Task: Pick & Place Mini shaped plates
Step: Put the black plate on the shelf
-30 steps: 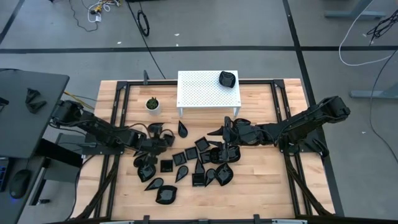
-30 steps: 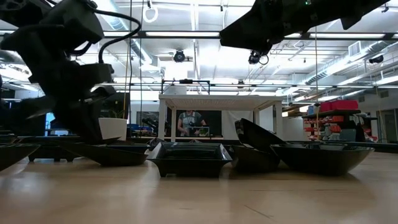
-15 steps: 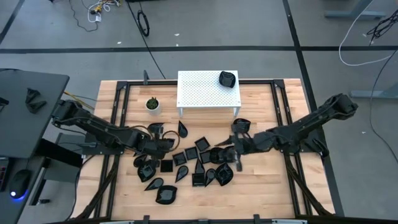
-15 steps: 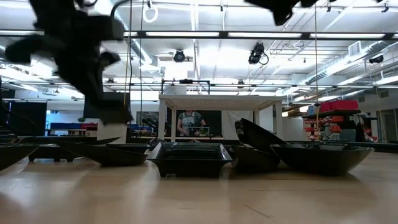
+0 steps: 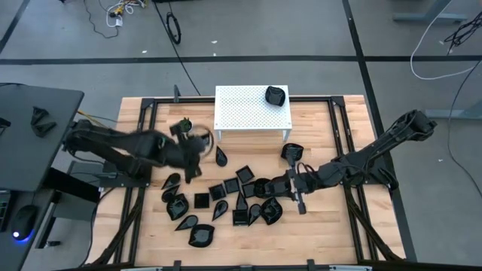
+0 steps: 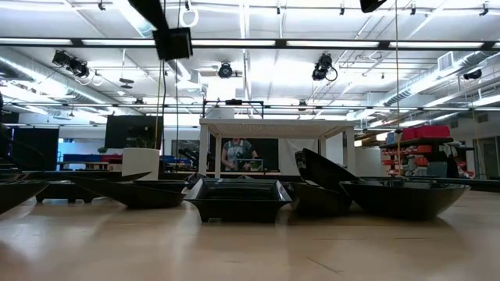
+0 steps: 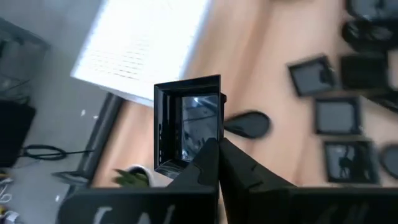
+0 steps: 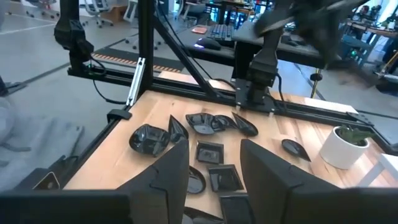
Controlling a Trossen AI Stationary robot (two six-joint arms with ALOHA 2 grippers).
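Several small glossy black plates [image 5: 226, 197], square and leaf-shaped, lie spread on the wooden table; they also show in the low view [image 6: 238, 199] and the right wrist view [image 8: 208, 152]. One more black plate [image 5: 276, 95] lies on the white perforated stand [image 5: 241, 113]. My left gripper [image 5: 193, 153] is shut on a square black plate [image 7: 186, 124], high above the table between the spread and the stand. My right gripper [image 5: 291, 188] hangs open and empty [image 8: 214, 171] over the right end of the spread. My left gripper pinches the square plate between its two fingers [image 7: 208, 165] at the rim of one side, near a corner [image 7: 202, 144]. The plate is lifted clear of the table and stands on edge beyond the fingertips, its hollow facing the wrist camera.
A small white pot with a green plant [image 8: 345, 146] stands left of the stand, close to my left arm. Black frame rails [image 5: 143, 150] run along the table's left and right sides. Bare wood lies along the near edge [image 5: 316, 241].
My left gripper has risen from the left side of the spread, carrying the square plate up and toward the far edge, nearer the stand. My right gripper has drawn back toward the table's near right and risen out of the low view.
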